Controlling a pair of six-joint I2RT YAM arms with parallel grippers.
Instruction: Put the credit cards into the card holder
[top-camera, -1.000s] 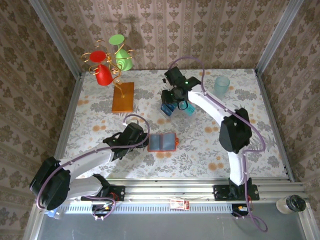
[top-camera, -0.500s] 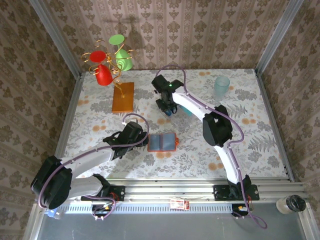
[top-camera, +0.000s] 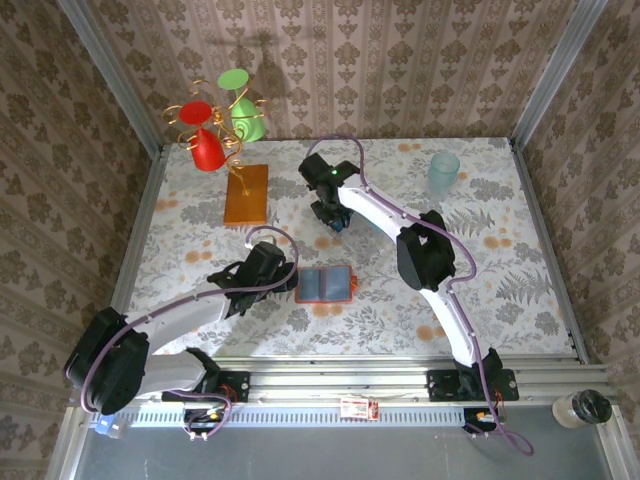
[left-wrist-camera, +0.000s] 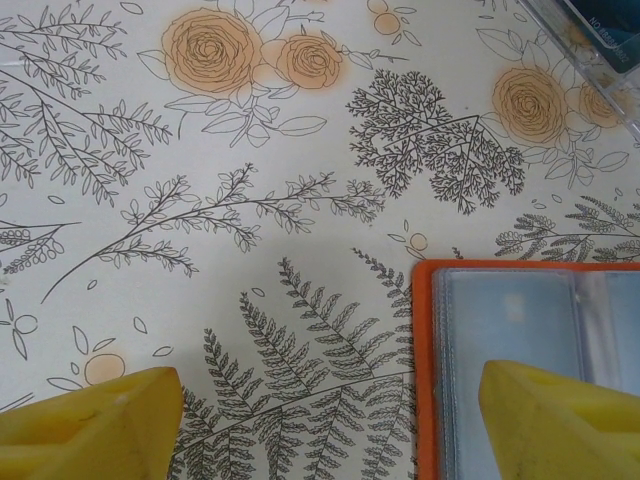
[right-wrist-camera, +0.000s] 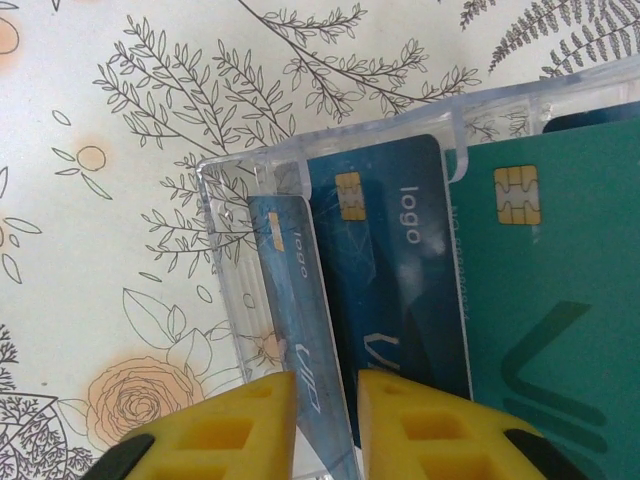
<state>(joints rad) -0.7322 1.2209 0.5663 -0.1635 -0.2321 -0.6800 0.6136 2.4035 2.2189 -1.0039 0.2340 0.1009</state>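
The card holder (top-camera: 326, 285) lies open on the table, orange-red with clear sleeves (left-wrist-camera: 530, 350). My left gripper (top-camera: 288, 287) stands open at its left edge (left-wrist-camera: 330, 400), one finger over a sleeve, the other over bare cloth. Several credit cards sit in a clear tray (right-wrist-camera: 225, 250): a tilted blue card (right-wrist-camera: 295, 300), a dark blue card (right-wrist-camera: 390, 280) and a teal card (right-wrist-camera: 560, 300). My right gripper (top-camera: 335, 215) is down over the tray (right-wrist-camera: 327, 410). Its jaws are narrow, with the tilted blue card between them and a sliver of gap on the right.
A wire stand with red and green cups (top-camera: 215, 125) stands at the back left on an orange-brown board (top-camera: 246, 194). A pale blue cup (top-camera: 444, 172) sits at the back right. A corner of the clear tray (left-wrist-camera: 600, 60) lies beyond the holder.
The right arm has come down over the card tray, and its jaws have narrowed around the tilted blue card. The left arm and the holder have stayed put.
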